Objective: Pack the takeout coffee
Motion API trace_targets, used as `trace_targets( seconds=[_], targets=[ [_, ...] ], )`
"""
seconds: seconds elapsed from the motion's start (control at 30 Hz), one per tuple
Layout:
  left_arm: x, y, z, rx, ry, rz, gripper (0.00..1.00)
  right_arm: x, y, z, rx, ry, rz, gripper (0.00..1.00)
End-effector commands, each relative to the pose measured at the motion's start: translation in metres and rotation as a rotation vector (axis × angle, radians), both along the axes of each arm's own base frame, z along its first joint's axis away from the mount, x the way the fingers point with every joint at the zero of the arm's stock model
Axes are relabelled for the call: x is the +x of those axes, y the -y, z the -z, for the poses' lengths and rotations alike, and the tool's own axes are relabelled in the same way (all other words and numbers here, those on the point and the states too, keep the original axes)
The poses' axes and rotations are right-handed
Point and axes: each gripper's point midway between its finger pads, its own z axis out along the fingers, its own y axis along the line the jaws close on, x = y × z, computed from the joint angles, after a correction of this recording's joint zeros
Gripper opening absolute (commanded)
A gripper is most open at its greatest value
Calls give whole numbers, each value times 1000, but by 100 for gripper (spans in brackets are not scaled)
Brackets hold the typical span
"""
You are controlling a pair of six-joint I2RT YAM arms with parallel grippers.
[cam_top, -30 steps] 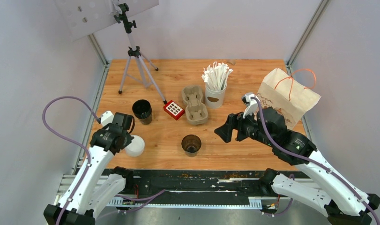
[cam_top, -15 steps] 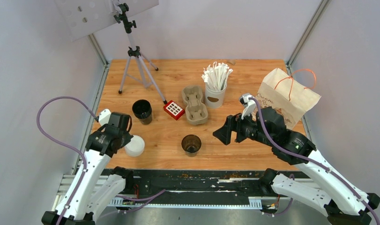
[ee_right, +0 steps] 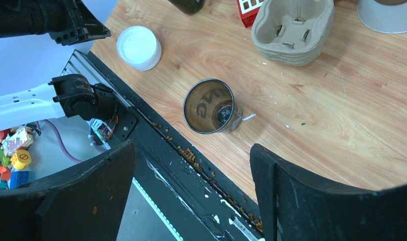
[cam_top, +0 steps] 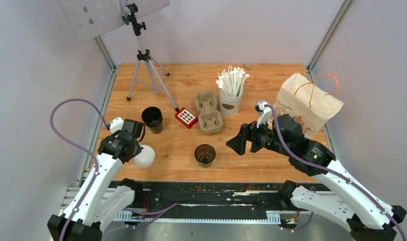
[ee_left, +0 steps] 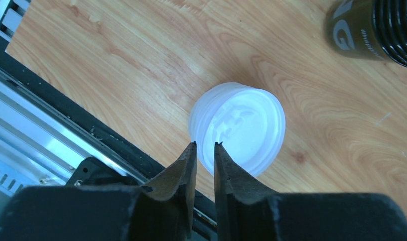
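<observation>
Dark brown cups stand open on the wooden table with no lids on them: a stack at the left (cam_top: 152, 119), its side at the left wrist view's top right (ee_left: 372, 27), and one near the front edge (cam_top: 205, 154) (ee_right: 209, 106). A stack of white lids (cam_top: 144, 156) (ee_left: 236, 128) (ee_right: 138, 47) lies at the front left. My left gripper (cam_top: 132, 149) (ee_left: 205, 145) hovers over the stack's near rim, its jaws almost together with a thin slit between them and nothing in it. My right gripper (cam_top: 239, 140) (ee_right: 191, 148) is wide open and empty, to the right of the front cup.
A beige pulp cup tray (cam_top: 209, 111) (ee_right: 291, 30), a red block (cam_top: 186, 117) and a white cup of wrapped sticks (cam_top: 231, 93) stand mid-table. A paper bag (cam_top: 306, 103) stands at the right. A tripod (cam_top: 143, 60) stands at the back left. A black rail (ee_right: 191, 165) runs along the front edge.
My right gripper has crept a little left toward the front cup. My left arm has swayed slightly over the lids. Cups and lids have not moved.
</observation>
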Motion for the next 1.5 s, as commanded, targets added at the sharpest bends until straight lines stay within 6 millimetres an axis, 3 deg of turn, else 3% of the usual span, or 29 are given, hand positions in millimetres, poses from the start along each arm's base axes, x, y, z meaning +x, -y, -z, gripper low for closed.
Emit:
trace_targets(
  seconds=[0.0, 0.4, 0.73, 1.47],
  targets=[
    [8, -11, -1, 64, 7, -26, 28, 1, -3, -12, 56, 25, 6, 83],
    [21, -7, 14, 70, -7, -11, 29, 1, 1, -14, 51, 37, 15, 83],
    [13, -15, 16, 102, -24, -49, 28, 3, 1, -15, 39, 50, 12, 83],
    [15, -6, 34, 73, -77, -34, 27, 2, 3, -14, 45, 51, 19, 83]
  ],
)
